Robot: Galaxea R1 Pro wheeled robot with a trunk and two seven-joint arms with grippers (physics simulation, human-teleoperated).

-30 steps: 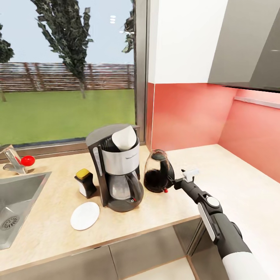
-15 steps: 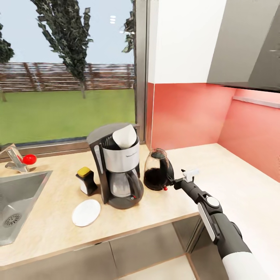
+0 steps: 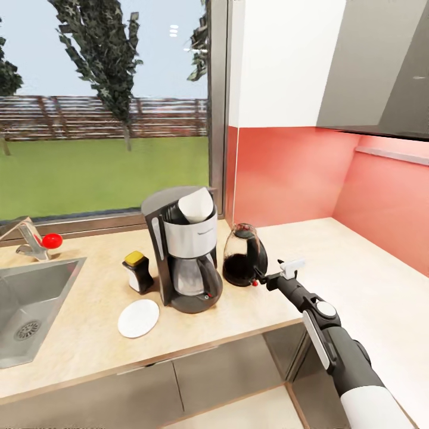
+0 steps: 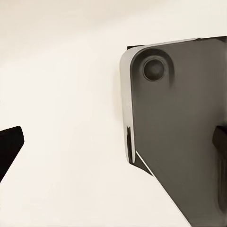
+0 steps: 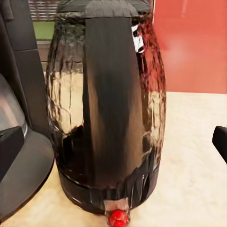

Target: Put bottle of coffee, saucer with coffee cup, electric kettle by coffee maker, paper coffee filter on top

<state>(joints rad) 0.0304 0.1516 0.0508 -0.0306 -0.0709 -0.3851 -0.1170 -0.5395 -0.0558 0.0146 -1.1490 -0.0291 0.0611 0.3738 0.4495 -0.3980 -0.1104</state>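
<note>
The black and silver coffee maker point(image 3: 186, 262) stands on the countertop point(image 3: 89, 333) with a white paper filter point(image 3: 196, 204) in its top. Right beside it sits the dark glass electric kettle point(image 3: 243, 256), with its handle and red switch facing my right gripper point(image 3: 262, 277). That gripper is open just short of the handle; in the right wrist view its fingertips point(image 5: 9, 152) stand wide to either side of the kettle point(image 5: 109, 104). A yellow-lidded coffee bottle point(image 3: 137, 271) is on the maker's other side, and a white saucer point(image 3: 138, 318) lies in front. My left gripper point(image 4: 113, 144) is open over a pale surface.
A steel sink point(image 3: 30, 310) with a faucet point(image 3: 30, 241) and a red knob lies at the counter's left end. A window is behind, with a red backsplash point(image 3: 286, 179) at the corner. The counter runs on along the right wall. A grey panel point(image 4: 184, 137) is near my left gripper.
The whole view has shifted: the camera has backed off and the counter things look smaller. My right gripper, open throughout, now sits a little farther from the kettle's handle.
</note>
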